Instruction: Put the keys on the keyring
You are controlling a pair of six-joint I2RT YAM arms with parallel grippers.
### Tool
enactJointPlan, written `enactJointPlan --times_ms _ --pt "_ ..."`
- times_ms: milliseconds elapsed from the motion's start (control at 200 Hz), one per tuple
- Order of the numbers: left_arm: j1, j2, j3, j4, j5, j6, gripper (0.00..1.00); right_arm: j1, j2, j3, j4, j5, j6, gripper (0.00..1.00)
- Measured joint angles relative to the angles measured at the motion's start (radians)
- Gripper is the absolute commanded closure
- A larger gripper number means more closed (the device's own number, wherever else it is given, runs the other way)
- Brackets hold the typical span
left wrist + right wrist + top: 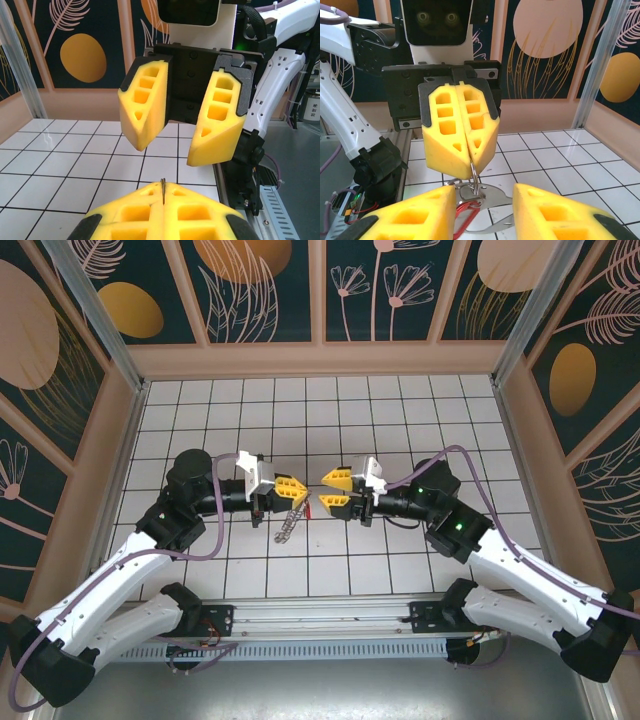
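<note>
I am pinching the keyring [289, 523] in the left pincer [470, 164], pressed together on its thin silver ring. The beige-and-silver cluster is hanging toward the counter [400, 410]. The red-headed key [310, 508] is sitting just beside it. The right pincer [327, 491] is standing spread.

Bright, even light with soft shadows; faint glare on the white tiles [47, 131], near foreground seemingly soft.
</note>
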Motion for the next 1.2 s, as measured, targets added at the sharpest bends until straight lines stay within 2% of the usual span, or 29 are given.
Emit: enactJointPlan --times_ms 370,756,971,1056,1201 --pt "0.000 0.000 0.000 0.000 0.018 -0.010 1.00 0.014 0.081 0.000 0.015 -0.024 0.000 0.70" --pt "0.000 0.003 -0.003 0.015 0.021 -0.011 1.00 0.023 0.083 0.000 0.029 -0.039 -0.019 1.00" --pt "0.000 0.003 -0.002 -0.005 0.009 0.006 1.00 0.023 0.083 0.000 0.019 -0.036 -0.026 1.00" --pt "0.000 0.009 0.009 -0.049 -0.003 0.031 0.89 0.023 0.085 0.005 -0.011 -0.028 -0.037 1.00" --pt "0.000 0.035 0.045 -0.140 -0.041 0.084 0.87 0.023 0.119 0.061 -0.109 0.003 -0.074 1.00"
